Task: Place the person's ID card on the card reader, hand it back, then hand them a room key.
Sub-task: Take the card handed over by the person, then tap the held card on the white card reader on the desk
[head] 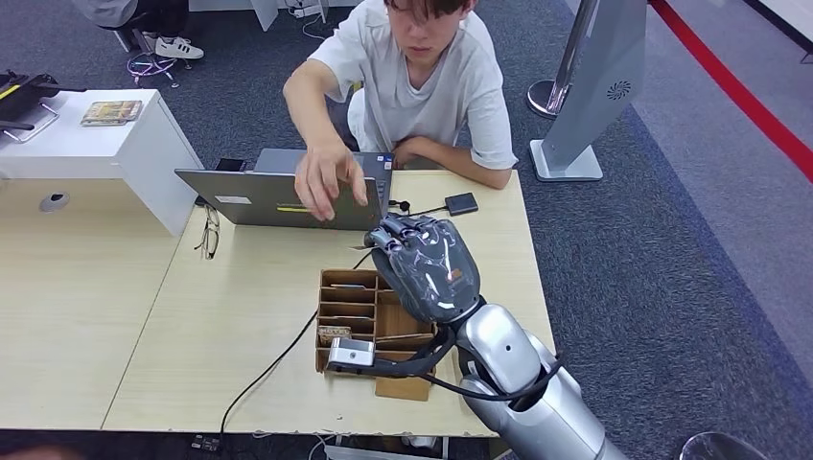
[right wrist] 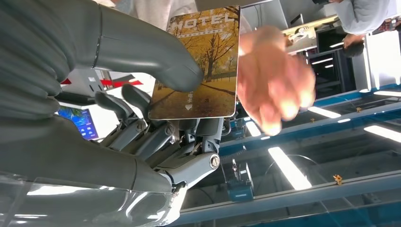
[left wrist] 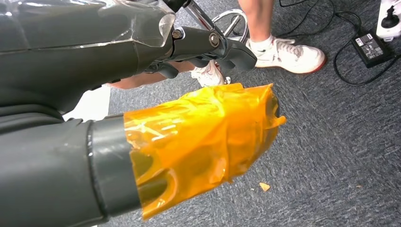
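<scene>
Room key [right wrist: 198, 61] pinched between my right hand [head: 427, 268] thumb and fingers [right wrist: 137, 101], long edge toward person's hand [right wrist: 276, 78], just beside card edge. Left hand [left wrist: 142, 94]: fingers' state unclear.

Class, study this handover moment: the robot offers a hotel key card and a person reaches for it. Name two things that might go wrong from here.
1. The right robot hand pins the hotel key card between its thumb and fingers; releasing before the person's hand grips it might drop the card.
2. The person's hand is blurred, moving; it could bump the fingers.
</scene>
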Controlling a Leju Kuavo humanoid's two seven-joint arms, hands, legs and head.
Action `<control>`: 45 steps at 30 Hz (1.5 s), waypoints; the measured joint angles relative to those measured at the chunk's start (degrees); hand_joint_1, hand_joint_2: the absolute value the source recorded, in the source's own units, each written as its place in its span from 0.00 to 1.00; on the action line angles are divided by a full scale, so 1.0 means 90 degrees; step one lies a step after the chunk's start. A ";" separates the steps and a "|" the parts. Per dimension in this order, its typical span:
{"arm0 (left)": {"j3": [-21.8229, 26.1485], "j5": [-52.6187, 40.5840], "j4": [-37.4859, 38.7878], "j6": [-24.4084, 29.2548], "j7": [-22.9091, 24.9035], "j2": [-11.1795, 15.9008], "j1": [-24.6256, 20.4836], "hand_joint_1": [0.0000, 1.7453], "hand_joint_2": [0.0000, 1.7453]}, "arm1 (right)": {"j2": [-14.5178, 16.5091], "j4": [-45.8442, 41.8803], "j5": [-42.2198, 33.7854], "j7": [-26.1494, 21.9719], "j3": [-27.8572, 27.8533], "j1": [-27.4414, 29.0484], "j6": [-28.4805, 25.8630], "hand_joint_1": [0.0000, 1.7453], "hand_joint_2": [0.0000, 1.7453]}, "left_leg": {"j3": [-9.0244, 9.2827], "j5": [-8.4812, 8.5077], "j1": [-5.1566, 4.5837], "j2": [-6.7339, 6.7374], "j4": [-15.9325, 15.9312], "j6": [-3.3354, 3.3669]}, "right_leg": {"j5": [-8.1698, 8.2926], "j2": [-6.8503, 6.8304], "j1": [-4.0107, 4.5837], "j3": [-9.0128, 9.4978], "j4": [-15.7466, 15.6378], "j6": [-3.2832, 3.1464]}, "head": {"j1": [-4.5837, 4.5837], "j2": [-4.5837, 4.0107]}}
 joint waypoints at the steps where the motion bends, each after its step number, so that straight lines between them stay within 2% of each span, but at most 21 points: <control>1: 0.0000 0.0000 0.0000 0.0000 0.0001 0.0000 0.0000 0.00 0.00 | 0.0001 0.0001 0.0000 -0.0001 0.0000 0.0000 0.0001 1.00 1.00 | 0.0000 0.0000 0.0000 0.0000 0.0000 0.0000 | 0.0000 0.0000 0.0000 0.0000 0.0000 0.0000 | 0.0000 0.0000; 28: -0.0003 0.0150 -0.0001 -0.0034 0.0078 0.0000 0.0004 0.00 0.00 | 0.0002 0.0017 -0.0128 -0.0059 0.0027 0.0067 0.0067 1.00 1.00 | 0.0000 0.0000 0.0000 0.0000 0.0000 0.0000 | 0.0000 0.0000 0.0000 0.0000 0.0000 0.0000 | -0.0001 0.0000; 45: -0.0010 0.0379 -0.0007 -0.0029 0.0151 0.0000 0.0009 0.00 0.00 | 0.0000 0.0017 -0.0423 -0.0169 -0.0308 0.0601 0.0011 1.00 1.00 | -0.0001 0.0000 0.0000 0.0000 0.0000 0.0000 | 0.0000 0.0000 0.0000 -0.0001 0.0000 0.0000 | -0.0001 0.0000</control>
